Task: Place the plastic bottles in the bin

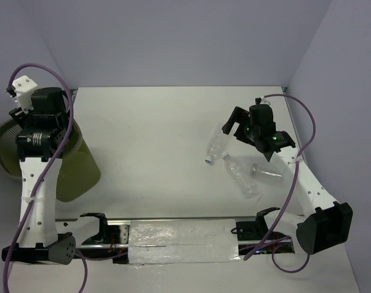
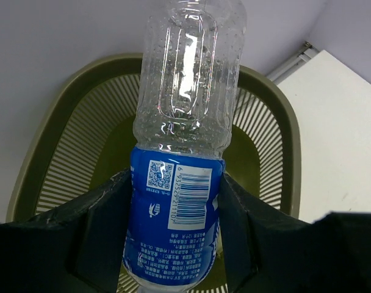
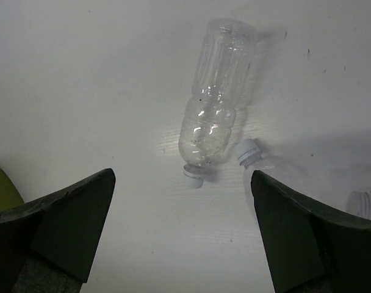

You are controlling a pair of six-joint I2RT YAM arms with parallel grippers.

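Left wrist: 1 ribbed clear bottle [image 2: 187,91], slatted olive bin [image 2: 69,155].

1. From above, we find the left arm [image 1: 42,131] covering much of the bin [image 1: 82,177] and its opening.
2. Over the bin, the blue-labelled bottle [image 2: 185,122] runs off the left wrist picture at top and bottom; neither end shows to us.
3. Farthest from the bin, a bottle mouth [image 3: 363,204] is cut by the right wrist picture's edge.
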